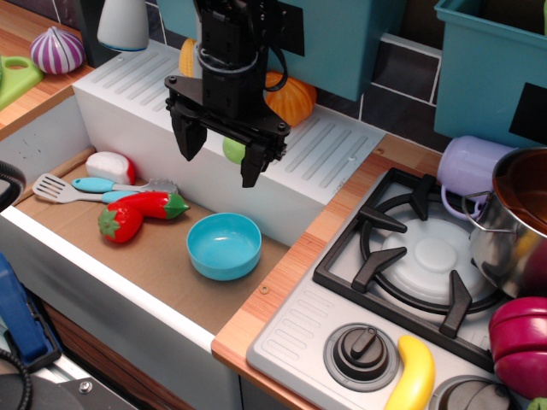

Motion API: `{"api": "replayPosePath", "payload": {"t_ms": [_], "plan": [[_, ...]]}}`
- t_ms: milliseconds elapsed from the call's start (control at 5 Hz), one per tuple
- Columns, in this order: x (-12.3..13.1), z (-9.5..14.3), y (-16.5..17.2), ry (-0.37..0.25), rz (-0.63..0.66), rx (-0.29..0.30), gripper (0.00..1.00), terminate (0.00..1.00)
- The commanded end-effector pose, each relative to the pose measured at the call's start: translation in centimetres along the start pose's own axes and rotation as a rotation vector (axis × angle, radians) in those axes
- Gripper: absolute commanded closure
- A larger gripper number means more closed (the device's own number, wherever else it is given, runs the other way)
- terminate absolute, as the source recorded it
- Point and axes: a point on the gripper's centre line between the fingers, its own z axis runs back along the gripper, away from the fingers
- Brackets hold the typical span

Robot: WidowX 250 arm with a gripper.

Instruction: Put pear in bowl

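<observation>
The pear (232,151) is a small light-green toy on the white ribbed drainboard (329,145), mostly hidden behind my gripper. My black gripper (218,168) hangs over it with its jaws spread wide. The pear shows in the gap, close to the right finger (253,166). I cannot tell if the fingers touch it. The light-blue bowl (224,246) stands empty on the sink floor, in front of and below the gripper.
A strawberry (120,224), a red pepper (158,205), a spatula (60,188) and a red-white toy (111,166) lie left of the bowl. An orange pumpkin (292,98) sits behind the gripper. The stove (427,256), lilac mug (470,166), metal pot (517,218) and banana (414,376) are to the right.
</observation>
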Motion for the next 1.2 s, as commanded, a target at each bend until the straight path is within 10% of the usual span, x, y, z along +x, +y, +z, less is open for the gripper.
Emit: {"api": "replayPosePath", "payload": {"t_ms": [0,1000], "plan": [[0.0,0.0,0.0,0.0,0.0,0.0,0.0,0.0],[5.8,-1.6,2.3,-0.145,-0.138,-0.009,0.0,0.0]]}}
